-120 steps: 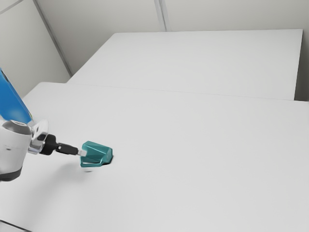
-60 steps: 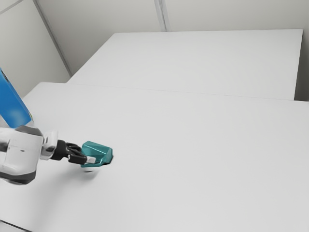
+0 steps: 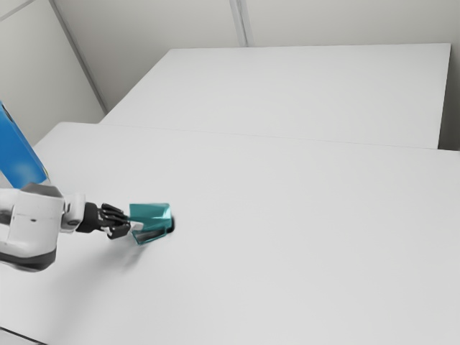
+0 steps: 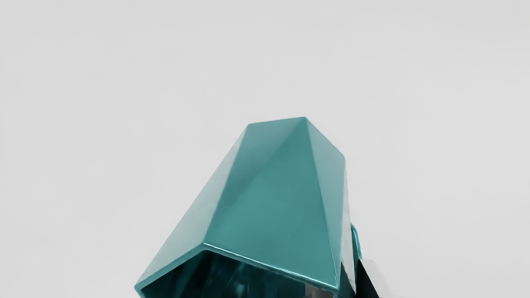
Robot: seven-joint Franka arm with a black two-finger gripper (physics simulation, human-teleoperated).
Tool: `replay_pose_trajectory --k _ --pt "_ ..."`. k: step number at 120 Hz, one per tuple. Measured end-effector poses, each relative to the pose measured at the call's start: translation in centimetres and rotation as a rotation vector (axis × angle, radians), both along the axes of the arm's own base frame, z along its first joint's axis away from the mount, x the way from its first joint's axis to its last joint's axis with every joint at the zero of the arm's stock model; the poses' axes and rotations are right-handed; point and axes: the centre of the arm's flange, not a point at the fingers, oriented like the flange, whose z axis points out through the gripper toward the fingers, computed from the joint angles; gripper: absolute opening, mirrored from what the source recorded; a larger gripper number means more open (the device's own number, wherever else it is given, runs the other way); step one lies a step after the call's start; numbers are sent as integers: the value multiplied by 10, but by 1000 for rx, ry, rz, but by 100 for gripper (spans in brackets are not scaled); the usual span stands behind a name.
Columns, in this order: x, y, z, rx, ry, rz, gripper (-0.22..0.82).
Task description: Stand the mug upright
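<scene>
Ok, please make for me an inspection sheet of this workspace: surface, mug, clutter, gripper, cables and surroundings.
Surface: white table, plain.
Mug: teal mug lies on its side, open end toward the gripper; not upright.
Clutter: nothing seen.
Gripper: black, at the mug's open end.
Cables: thin dark line in the exterior view's lower left corner; cannot tell if it is a cable.
Surroundings: pale walls, another white surface beyond the table.

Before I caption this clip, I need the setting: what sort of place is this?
Probably a simulated robot test room rather than a home: plain pale walls, a broad white table, and a robot arm reaching to a tipped-over teal mug.
</scene>
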Motion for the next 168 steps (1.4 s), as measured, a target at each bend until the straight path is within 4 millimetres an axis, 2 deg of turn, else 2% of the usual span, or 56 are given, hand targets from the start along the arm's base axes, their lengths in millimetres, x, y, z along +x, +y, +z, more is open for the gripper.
replay_pose_trajectory --k 40,57,71,83,104,122,133,142,168 --pt "10 -4 18 70 -54 -24 -17" --pt "35 -10 56 191 -77 -139 -18" --pt "37 -22 96 329 -41 -262 -18" --pt "37 -34 108 389 33 -300 -18" --pt "48 -87 104 428 170 -349 -18" --pt "57 -121 93 425 237 -300 -18" --pt "62 -131 91 417 258 -247 -18" --pt "75 -136 92 413 269 -200 -18" --pt "96 -166 82 467 259 -147 -18"
